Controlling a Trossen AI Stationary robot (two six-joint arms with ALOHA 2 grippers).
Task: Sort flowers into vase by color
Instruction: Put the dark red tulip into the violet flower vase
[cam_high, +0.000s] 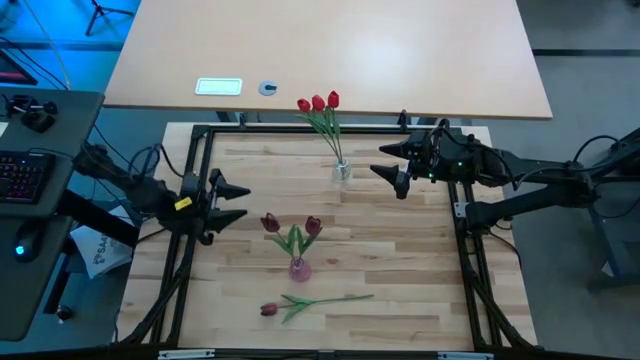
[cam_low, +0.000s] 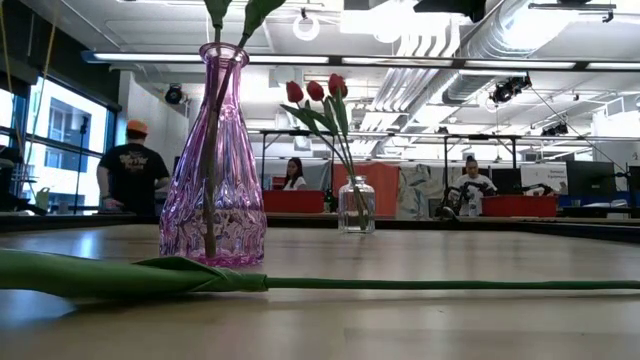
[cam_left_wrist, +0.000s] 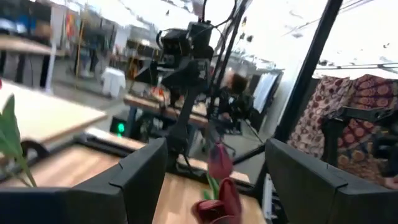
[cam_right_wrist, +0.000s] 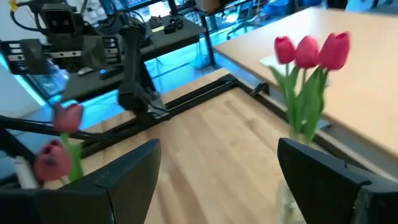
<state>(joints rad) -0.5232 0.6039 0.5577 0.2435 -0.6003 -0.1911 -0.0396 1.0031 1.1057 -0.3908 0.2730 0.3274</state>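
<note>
- The light wooden plank table (cam_high: 400, 290), framed by a black metal rail, carries everything; a larger pale tabletop lies beyond its far edge, and the low view looks into an open workshop with exposed ducts, benches and a few people well behind.
- The left gripper (cam_high: 228, 200) hovers at the table's left edge, its fingers spread and holding nothing; the right gripper (cam_high: 392, 162) hovers near the far right corner, likewise spread and empty.
- The pink ribbed glass vase (cam_high: 299, 268) stands near the table's middle, towards the near edge, and holds two dark maroon tulips (cam_high: 291, 226).
- The small clear glass vase (cam_high: 342, 170) stands close to the far edge and holds three bright red tulips (cam_high: 318, 103), so that colour appears finished.
- The last maroon tulip (cam_high: 312, 302) lies flat near the near edge, just in front of the pink vase, head to the left and thin green stem running right.
- The remaining step is likely this flower: pinching the bare stem past its leaves, lifting level, then tipping it upright before lowering it beside the two stems should keep the light vase from being knocked.
</note>
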